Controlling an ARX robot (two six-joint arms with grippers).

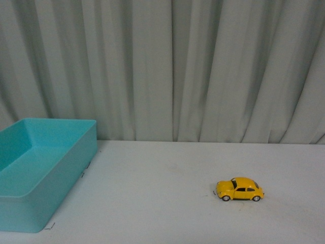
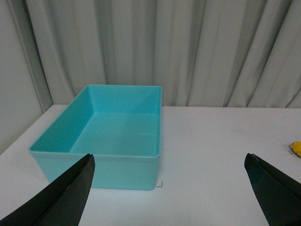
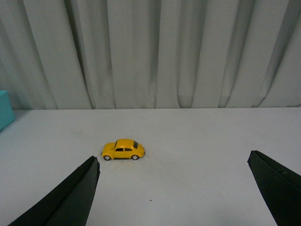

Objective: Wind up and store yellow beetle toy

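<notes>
Behind everything hangs a pale pleated curtain (image 1: 172, 66). In front of it lies the white tabletop (image 1: 162, 203), mostly bare. The biggest thing on it is an open teal bin (image 1: 45, 203), and nothing shows inside it in my left wrist view.

My left gripper (image 2: 169, 156) hangs just short of the bin, spread wide with nothing between its dark fingers. My right gripper (image 3: 174, 155) is well away from the bin, off to its right, also spread wide and holding nothing.

The yellow beetle toy (image 1: 239, 189) stands on its four wheels well apart from the bin, to the bin's right. It sits side-on to me, and its nose seems to point toward the bin. It lies ahead of my right gripper, not yet between the fingers.

I judge it light, hard and rigid, so a firm squeeze should not hurt it. The glossy, rounded shell will likely be slippery, and the free wheels may let it roll away at a nudge. I would close across its flat door sides, low above the wheels, rather than over the domed roof.
</notes>
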